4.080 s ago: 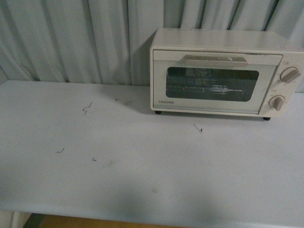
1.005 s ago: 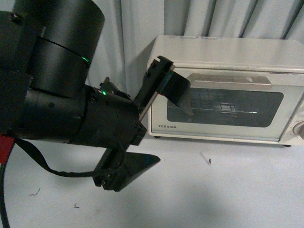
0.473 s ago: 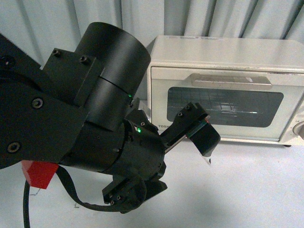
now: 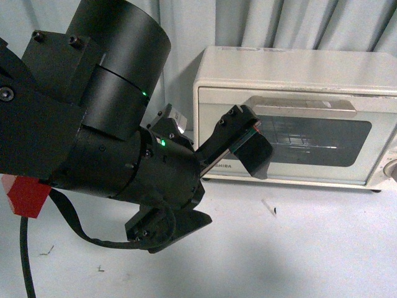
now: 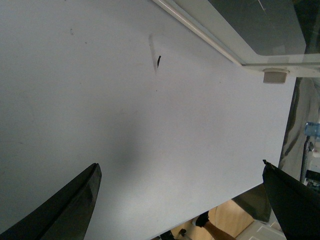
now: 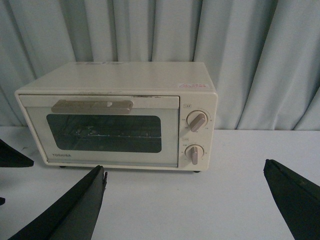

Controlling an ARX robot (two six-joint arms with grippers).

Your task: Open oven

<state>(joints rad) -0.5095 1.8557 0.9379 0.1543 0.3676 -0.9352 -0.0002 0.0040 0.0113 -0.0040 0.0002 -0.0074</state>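
On the tabletop's far edge: the oven [image 4: 298, 118] is standing against a pale curtain [image 6: 240, 50], its door shut and its bar handle [image 6: 92, 106] lying flat across the top of the door.
Left end effector [image 4: 232, 191]: is hovering with its jaws spread wide, gripping nothing. One finger [image 4: 251, 152] is overlapping the door's left end; contact cannot be told.
Right end effector [image 6: 183, 170]: is facing the oven's door from well apart, jaws wide and empty.
Tabletop [image 4: 310, 248]: is showing small dark marks.
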